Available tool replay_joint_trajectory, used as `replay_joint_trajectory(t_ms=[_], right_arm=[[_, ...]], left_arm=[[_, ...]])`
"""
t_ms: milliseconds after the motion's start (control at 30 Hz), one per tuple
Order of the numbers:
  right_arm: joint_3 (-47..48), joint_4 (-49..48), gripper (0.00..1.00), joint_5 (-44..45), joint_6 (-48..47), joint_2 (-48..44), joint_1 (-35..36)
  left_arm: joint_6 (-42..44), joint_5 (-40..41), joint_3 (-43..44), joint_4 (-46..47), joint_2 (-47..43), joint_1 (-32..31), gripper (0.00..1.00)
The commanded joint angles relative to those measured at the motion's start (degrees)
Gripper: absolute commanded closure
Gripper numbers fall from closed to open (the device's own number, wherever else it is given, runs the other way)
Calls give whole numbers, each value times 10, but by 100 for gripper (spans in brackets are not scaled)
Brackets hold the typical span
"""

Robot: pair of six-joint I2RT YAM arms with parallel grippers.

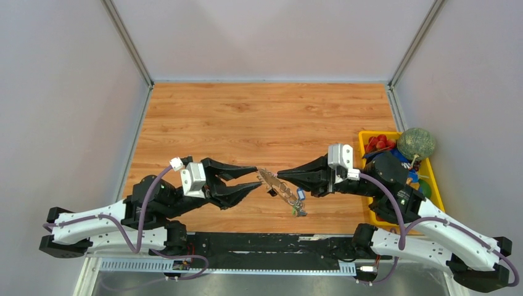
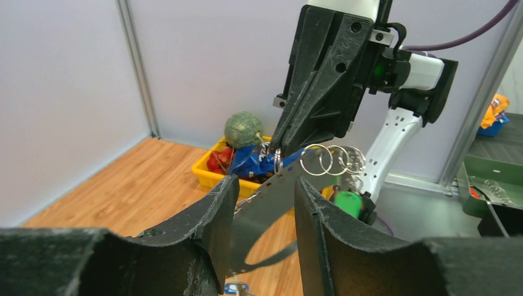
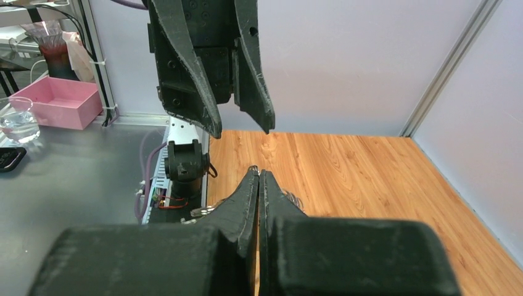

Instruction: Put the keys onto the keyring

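The keyring point(image 1: 280, 187), a large thin hoop, hangs tilted above the table between my two grippers. My right gripper point(image 1: 279, 177) is shut on its rim. In the left wrist view the hoop point(image 2: 265, 203) shows as a dark band running between the fingers of my open left gripper point(image 2: 265, 182), under the right gripper point(image 2: 274, 151). Small silver rings point(image 2: 338, 160) hang on it. A blue-tagged key point(image 1: 300, 193), a green-tagged key point(image 2: 347, 202) and a dark-headed key point(image 1: 271, 193) dangle from it. The right wrist view shows the shut fingers point(image 3: 258, 172) facing the open left gripper point(image 3: 242, 131).
A yellow bin point(image 1: 433, 185) with red pieces, a blue packet and a green ball point(image 1: 415, 143) stands at the right edge of the table, close behind my right arm. White walls enclose the wooden table point(image 1: 259, 117) on three sides.
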State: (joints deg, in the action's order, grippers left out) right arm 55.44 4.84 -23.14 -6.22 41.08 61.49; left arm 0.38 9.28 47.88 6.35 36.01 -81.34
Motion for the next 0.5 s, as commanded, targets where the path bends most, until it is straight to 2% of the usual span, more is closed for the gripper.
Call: replay_joint_trajectory(t_ms=[0, 267, 367, 467], right_arm=[[31, -65, 100, -7, 16, 4, 3], [34, -85, 100, -5, 26, 17, 2], [33, -92, 100, -4, 29, 21, 2], [33, -97, 100, -4, 30, 24, 2]], left_arm=[[-31, -27, -14, 44, -10, -1, 53], [-41, -41, -15, 52, 0, -1, 63], [-42, -41, -14, 51, 5, -1, 76], [-45, -41, -12, 48, 8, -1, 81]])
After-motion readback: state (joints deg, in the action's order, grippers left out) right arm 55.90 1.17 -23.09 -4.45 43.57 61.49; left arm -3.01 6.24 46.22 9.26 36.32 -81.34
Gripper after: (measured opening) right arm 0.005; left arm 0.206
